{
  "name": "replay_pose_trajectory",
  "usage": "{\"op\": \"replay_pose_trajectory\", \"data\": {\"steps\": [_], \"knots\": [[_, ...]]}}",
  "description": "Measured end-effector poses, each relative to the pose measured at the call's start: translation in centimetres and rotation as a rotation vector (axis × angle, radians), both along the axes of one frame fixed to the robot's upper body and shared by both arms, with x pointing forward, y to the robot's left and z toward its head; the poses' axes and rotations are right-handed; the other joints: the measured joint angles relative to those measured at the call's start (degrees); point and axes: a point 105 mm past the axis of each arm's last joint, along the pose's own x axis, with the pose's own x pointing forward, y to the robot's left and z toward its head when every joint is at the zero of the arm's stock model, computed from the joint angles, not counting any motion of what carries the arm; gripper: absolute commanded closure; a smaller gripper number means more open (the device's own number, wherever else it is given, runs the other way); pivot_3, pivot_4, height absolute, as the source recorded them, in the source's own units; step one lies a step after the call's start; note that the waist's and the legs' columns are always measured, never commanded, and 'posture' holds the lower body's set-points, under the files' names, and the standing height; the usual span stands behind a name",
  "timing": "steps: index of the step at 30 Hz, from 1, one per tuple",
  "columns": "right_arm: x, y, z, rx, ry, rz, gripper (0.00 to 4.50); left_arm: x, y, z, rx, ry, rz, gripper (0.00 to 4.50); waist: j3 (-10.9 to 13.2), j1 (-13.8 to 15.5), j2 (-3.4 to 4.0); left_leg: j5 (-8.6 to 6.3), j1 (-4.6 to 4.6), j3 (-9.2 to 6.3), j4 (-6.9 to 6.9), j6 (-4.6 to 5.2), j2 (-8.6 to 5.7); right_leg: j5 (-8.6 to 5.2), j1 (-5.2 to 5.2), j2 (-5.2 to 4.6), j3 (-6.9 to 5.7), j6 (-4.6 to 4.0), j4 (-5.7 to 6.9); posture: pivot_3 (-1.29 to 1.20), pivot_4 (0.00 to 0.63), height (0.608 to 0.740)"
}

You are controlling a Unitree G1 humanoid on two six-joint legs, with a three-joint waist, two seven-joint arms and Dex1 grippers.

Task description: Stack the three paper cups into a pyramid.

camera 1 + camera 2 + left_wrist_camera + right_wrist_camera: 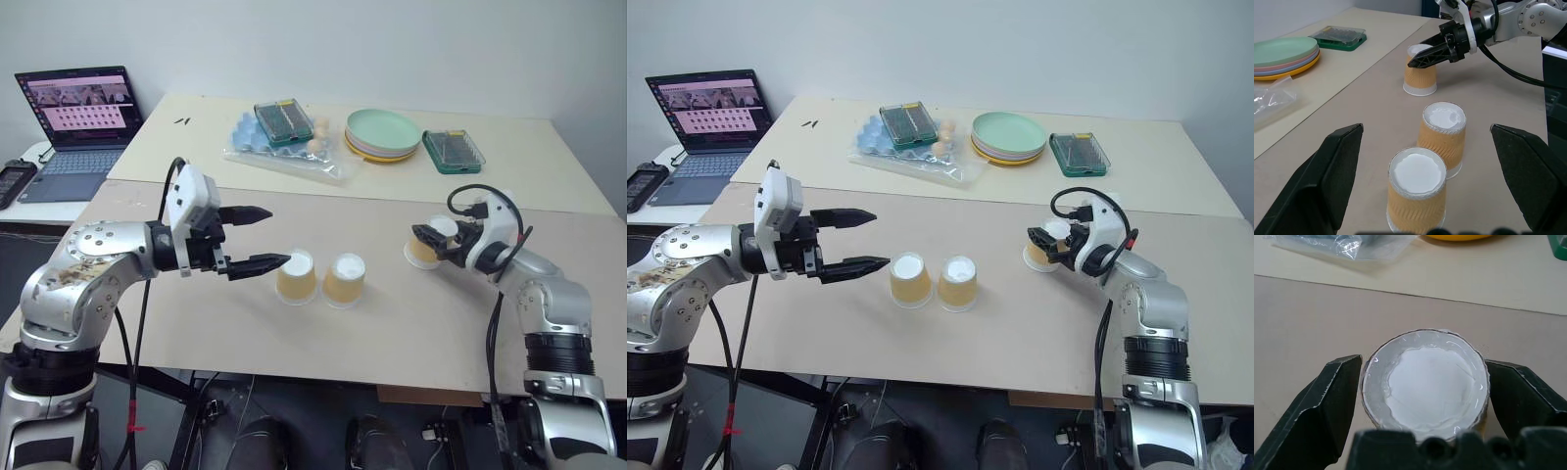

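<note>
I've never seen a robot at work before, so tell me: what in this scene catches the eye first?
Two upside-down paper cups stand side by side mid-table, just ahead of the wide-open left gripper. Off to the robot's right, the right gripper has its fingers on either side of a third cup, also upside down on the table. At the back sit a stack of pastel plates and an open laptop.

Left gripper [263, 238]: arm bent at elbow, wrist roughly level, black fingers spread wide, nothing between them, upper finger above lower in head view. Right gripper [432, 242]: forearm raised from elbow, wrist angled inward, one finger [1334, 406] each side of cup [1425, 382], finger-to-wall contact not discernible.
</note>
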Motion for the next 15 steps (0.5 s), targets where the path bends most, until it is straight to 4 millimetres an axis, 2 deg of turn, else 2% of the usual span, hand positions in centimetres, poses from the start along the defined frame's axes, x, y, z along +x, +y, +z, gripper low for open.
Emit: {"op": "replay_pose_trajectory", "data": {"steps": [3, 7, 9, 11, 13, 15], "knots": [[0.0, 0.0, 0.1, -0.002, -0.009, -0.003, 1.76, 0.0, 0.1, 0.0, 0.002, -0.001, 0.004, 0.00, 0.00, -0.11, 0.01, 0.00, 0.01, 0.00, 0.00, 0.00, 0.01, 0.00, -0.01, 0.00, 0.01, 0.00, 0.02, 0.00, 0.150, 0.706], [0.1, 0.4, 0.9, -0.003, -0.034, 0.018, 1.93, 0.0, 0.1, -0.1, 0.004, 0.003, 0.009, 0.00, 0.02, -0.15, 0.04, 0.00, 0.00, 0.01, 0.00, 0.00, 0.00, 0.00, -0.03, 0.00, 0.03, 0.00, 0.02, 0.00, 0.150, 0.706], [0.3, 1.6, 3.1, -0.012, -0.102, 0.070, 1.93, 0.0, 0.1, -0.2, 0.004, 0.006, 0.012, 0.00, 0.09, -0.28, 0.14, 0.00, -0.01, 0.03, 0.00, 0.00, 0.01, 0.00, -0.07, 0.00, 0.07, 0.00, 0.04, 0.00, 0.150, 0.706], [0.2, 3.5, 6.8, -0.029, -0.209, 0.163, 1.93, 0.0, 0.1, -0.3, 0.004, 0.005, 0.015, 0.00, 0.15, -0.57, 0.24, 0.00, -0.01, 0.10, -0.02, -0.01, 0.01, 0.00, -0.17, 0.01, 0.16, 0.00, 0.13, 0.00, 0.150, 0.706], [-0.7, 6.3, 11.0, -0.047, -0.331, 0.313, 1.93, 0.0, 0.1, -0.3, 0.005, 0.004, 0.014, 0.00, 0.16, -0.62, 0.26, 0.02, 0.00, 0.10, -0.08, -0.04, 0.06, 0.00, -0.19, 0.06, 0.15, 0.00, 0.12, 0.00, 0.150, 0.706], [-2.3, 9.0, 13.4, -0.064, -0.405, 0.467, 1.93, 0.0, 0.0, -0.3, 0.005, 0.005, 0.013, 0.00, 0.16, -0.39, 0.26, 0.02, -0.01, 0.08, -0.12, -0.04, 0.07, 0.00, -0.16, 0.08, 0.09, -0.01, 0.12, 0.00, 0.150, 0.706]]}}
